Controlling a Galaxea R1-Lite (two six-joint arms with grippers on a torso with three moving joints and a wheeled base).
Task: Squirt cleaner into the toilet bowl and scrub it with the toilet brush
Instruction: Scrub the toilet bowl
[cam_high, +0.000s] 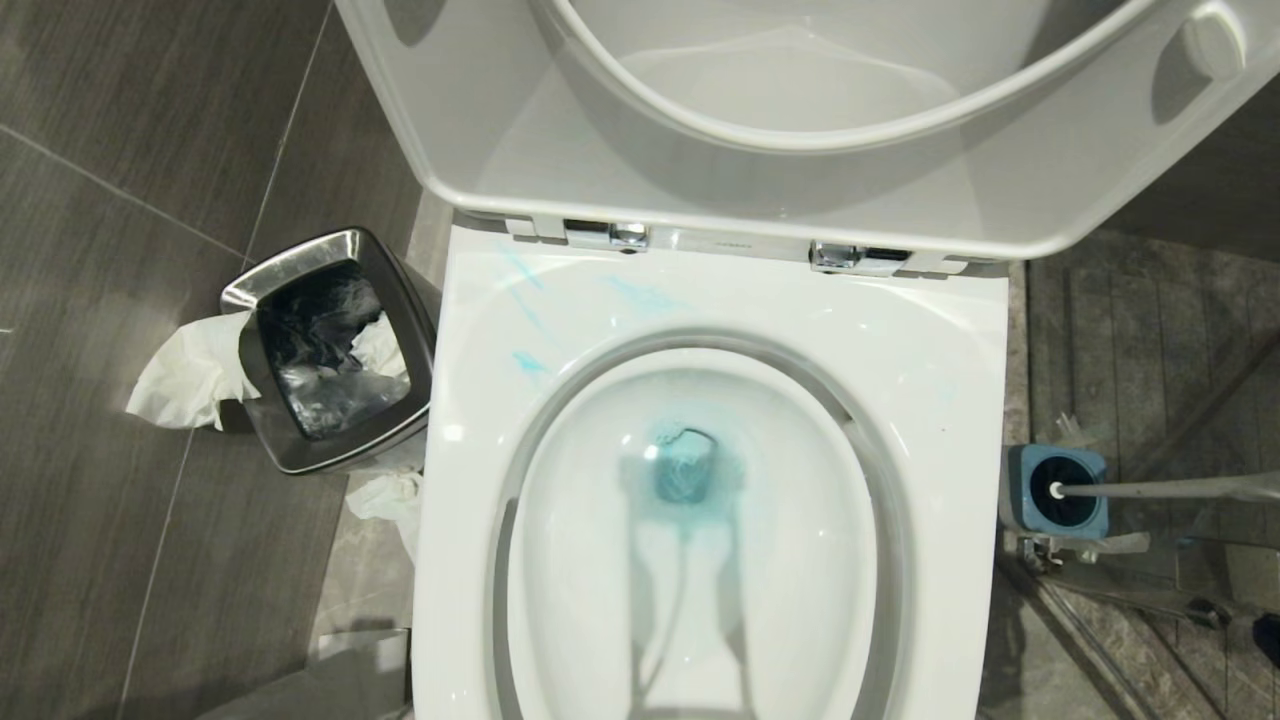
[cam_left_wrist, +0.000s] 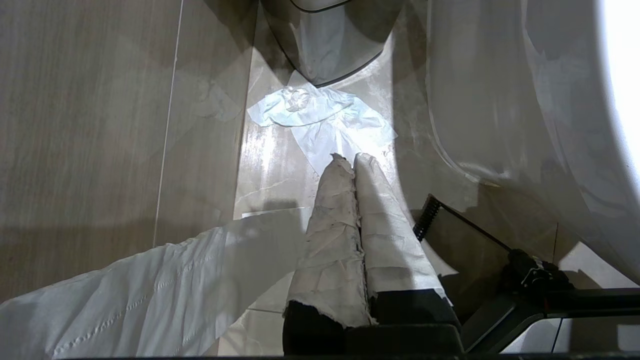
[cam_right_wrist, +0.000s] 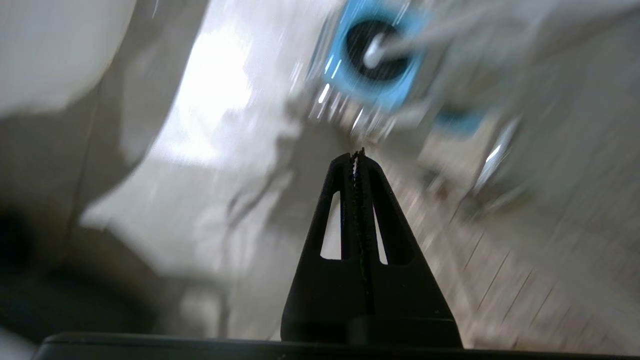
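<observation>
Pressed tight together and empty, the right claw (cam_right_wrist: 356, 155) hung near the toilet brush (cam_high: 1150, 490), which stood in its blue holder (cam_high: 1030, 515) beside the toilet bowl (cam_high: 700, 520). Grabbing with fingers shut might knock it over.

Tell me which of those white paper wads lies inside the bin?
The crumpled tissue against the bin's right inner wall. The big one hangs outside the left rim; another lies on the floor between bin and toilet.
</observation>
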